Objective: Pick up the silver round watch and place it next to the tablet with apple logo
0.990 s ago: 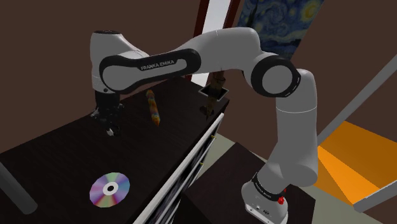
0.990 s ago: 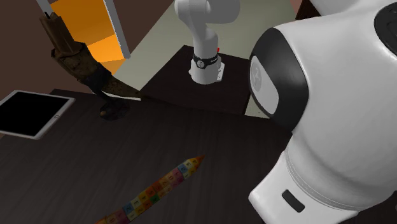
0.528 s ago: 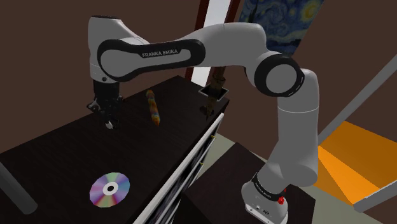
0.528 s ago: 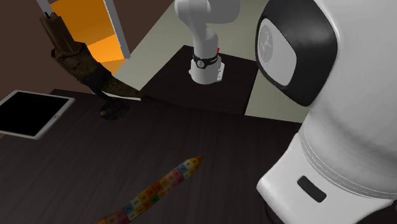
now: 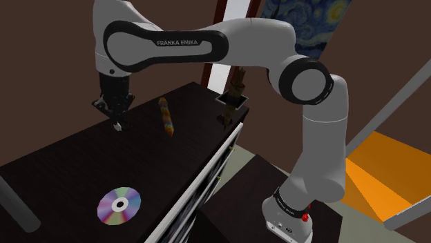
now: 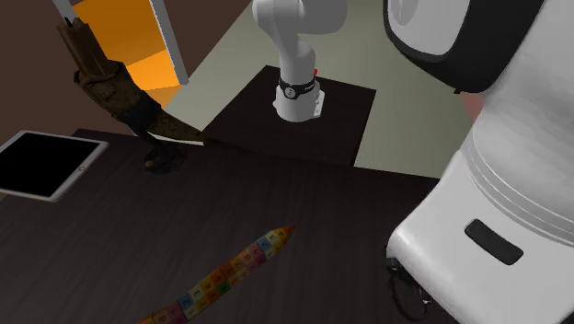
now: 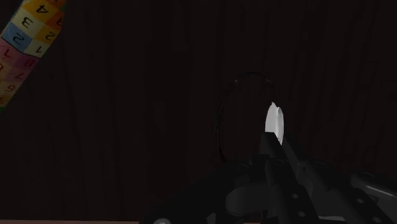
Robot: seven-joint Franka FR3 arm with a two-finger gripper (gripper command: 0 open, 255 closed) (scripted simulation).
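The gripper (image 5: 117, 121) hangs over the dark table (image 5: 69, 166) with its fingers (image 7: 272, 167) drawn close together, pinching the watch (image 7: 274, 120) by its white round face, which is turned edge-on between the tips. The watch's dark strap loops out beside the face. A numbered colour strip (image 7: 27, 33) lies nearby. The tablet (image 6: 44, 164) rests on the same table, well apart.

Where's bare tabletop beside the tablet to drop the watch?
Widest free patch: dark tabletop between the tablet and the numbered coloured strip, toward the second exterior view's right of the tablet. It is tighter at the tablet's upper-right corner in that view, where the dark ornament stands close. The gripper holds the watch.
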